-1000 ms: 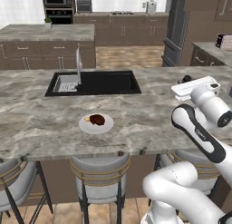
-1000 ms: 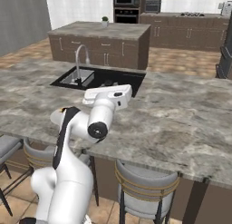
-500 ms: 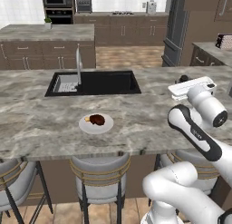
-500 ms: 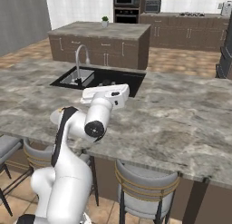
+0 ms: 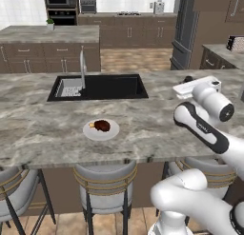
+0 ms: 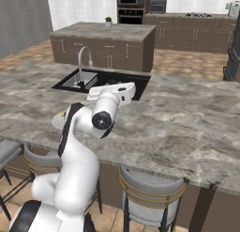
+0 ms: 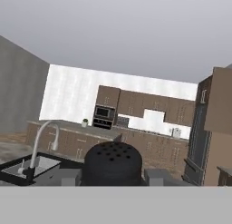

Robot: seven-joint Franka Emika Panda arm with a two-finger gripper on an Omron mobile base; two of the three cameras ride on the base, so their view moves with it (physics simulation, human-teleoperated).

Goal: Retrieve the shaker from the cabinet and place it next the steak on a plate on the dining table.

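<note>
Shaker [image 7: 112, 163], at the bottom middle of the hand view, sits squeezed tight in the gripper [image 7: 112, 177], and could bump the steak [image 5: 101, 125] off the plate [image 5: 90, 132] if set down too close.

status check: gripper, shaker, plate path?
Gripper shut on shaker, held over the dining table. Plate with steak sits left of the arm. Nothing between them.
</note>
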